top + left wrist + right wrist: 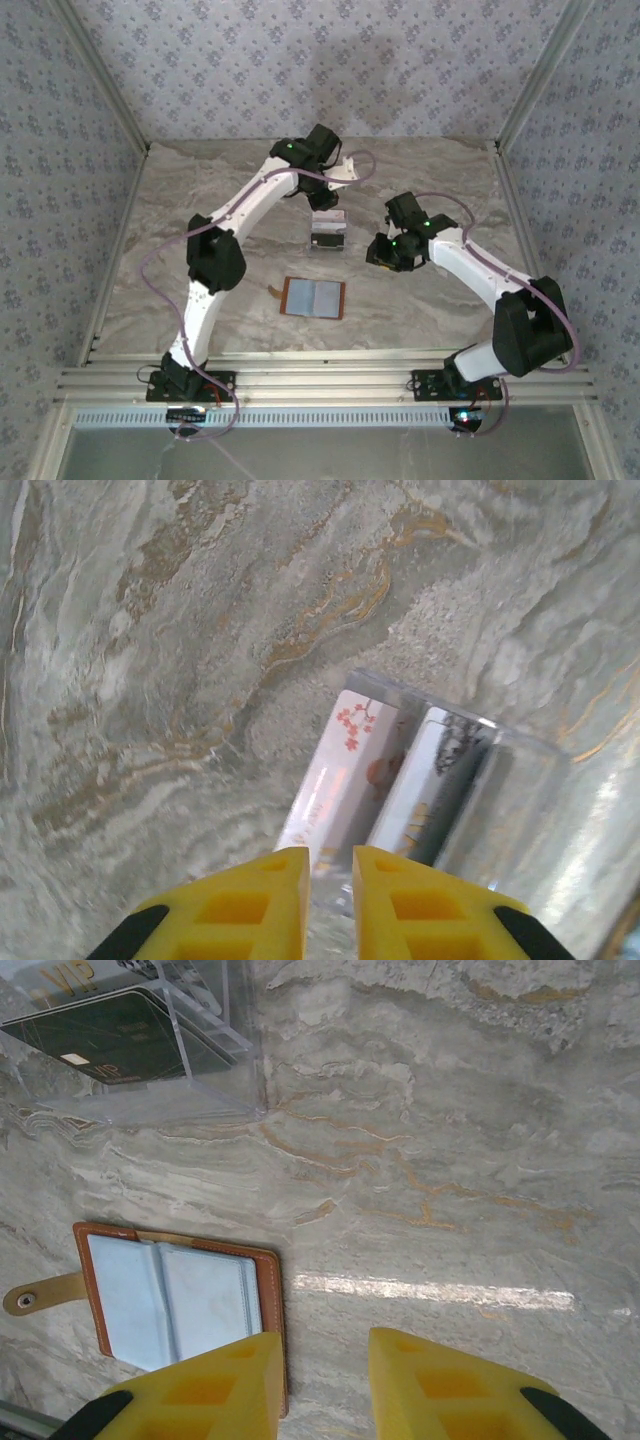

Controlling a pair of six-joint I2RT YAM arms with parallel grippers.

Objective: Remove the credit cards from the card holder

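Card holder [313, 298] lies open flat on the table [430, 190], near centre, blue-grey lining up, strap tab out to its left. Credit cards are in a clear plastic box [520, 810] just far of it: whitish-pink card [345, 780] with red blossoms, a silver-and-dark one [430, 780] beside it, dark green card [110, 1030] seen from the right wrist. Left gripper [331, 880] over the box's edge, fingers parted by a narrow gap, nothing in it. Right gripper [325, 1360] right of the holder, above bare table, fingers apart, empty.

Orange-brown card holder [314, 298] lies open flat; credit cards [327, 235] rest apart beyond it.
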